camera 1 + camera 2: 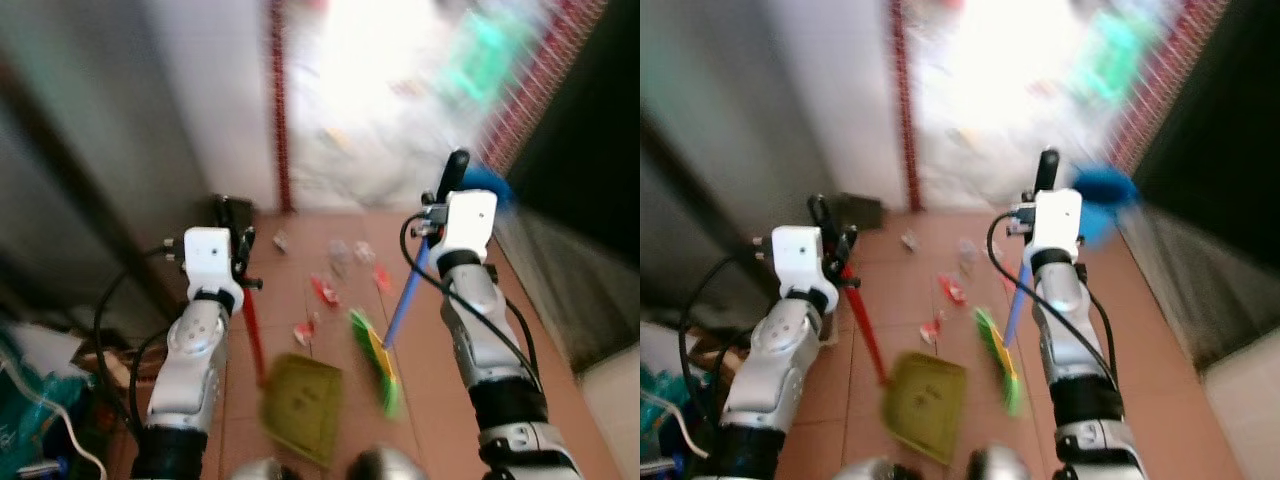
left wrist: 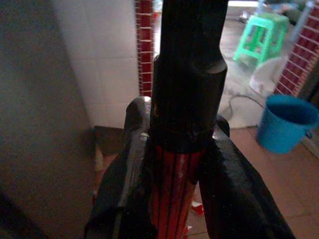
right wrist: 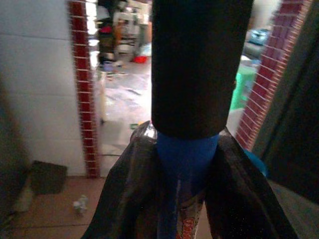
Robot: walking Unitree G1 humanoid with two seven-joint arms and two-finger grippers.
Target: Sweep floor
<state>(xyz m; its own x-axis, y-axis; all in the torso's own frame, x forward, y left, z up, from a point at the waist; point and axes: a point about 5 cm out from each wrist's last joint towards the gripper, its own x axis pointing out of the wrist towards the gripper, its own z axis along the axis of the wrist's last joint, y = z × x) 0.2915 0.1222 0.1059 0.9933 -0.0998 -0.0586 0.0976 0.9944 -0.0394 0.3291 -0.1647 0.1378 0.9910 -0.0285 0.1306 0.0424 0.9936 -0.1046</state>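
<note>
My left gripper [image 1: 238,243] is shut on the red handle [image 1: 251,330] of a yellow-green dustpan [image 1: 302,408], which rests on the tiled floor just before my feet. In the left wrist view the black fingers [image 2: 130,169] clamp the red shaft [image 2: 172,199] below its black grip. My right gripper [image 1: 440,215] is shut on the blue broom handle [image 1: 404,298]; the green and yellow broom head [image 1: 377,362] stands on the floor right of the dustpan. Red and white litter scraps [image 1: 322,290] lie scattered on the tiles ahead of both tools.
A white tiled wall with a red brick edge [image 1: 280,120] stands ahead left, beside a bright doorway. A blue bucket [image 2: 287,122] stands on this side of it and a green stool [image 2: 259,40] beyond it. A dark wall [image 1: 590,200] runs along the right. Bags and clutter [image 1: 40,400] crowd the near left.
</note>
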